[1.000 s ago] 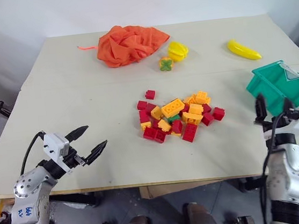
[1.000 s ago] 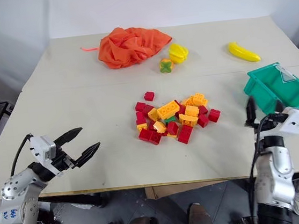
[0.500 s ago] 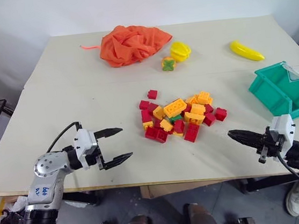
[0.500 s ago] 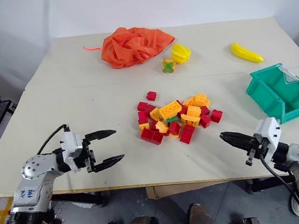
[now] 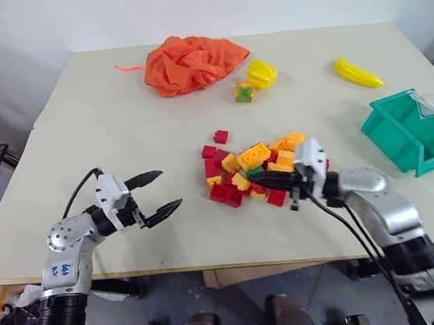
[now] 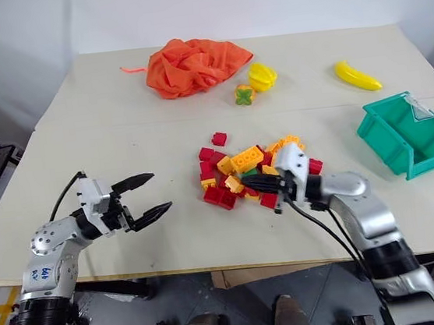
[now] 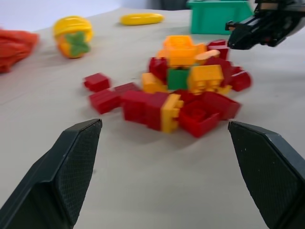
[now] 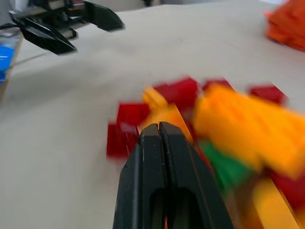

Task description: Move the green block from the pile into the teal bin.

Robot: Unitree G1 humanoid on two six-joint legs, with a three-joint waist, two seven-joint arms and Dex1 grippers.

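Note:
The pile (image 5: 252,156) of red and yellow-orange bricks lies mid-table, and the green block (image 5: 255,171) sits low in its near side, half hidden by neighbours; it is also visible in the left wrist view (image 7: 178,78). My right gripper (image 6: 246,181) is shut with nothing in it. It lies level and reaches in from the right, its tip over the pile's near edge right by the green block (image 8: 228,167). My left gripper (image 5: 169,188) is open, left of the pile and pointing toward it. The teal bin (image 5: 390,136) stands at the right edge of the table.
At the back of the table lie an orange cloth bag (image 5: 190,62), a yellow toy pepper (image 5: 259,72), a green-and-orange toy vegetable (image 5: 242,92) and a yellow banana (image 5: 357,73). One red brick (image 5: 220,137) sits apart behind the pile. The table's front edge runs close under both arms.
My right gripper went from open and upright near the bin to shut, and swung left to the pile. My left gripper edged toward the pile.

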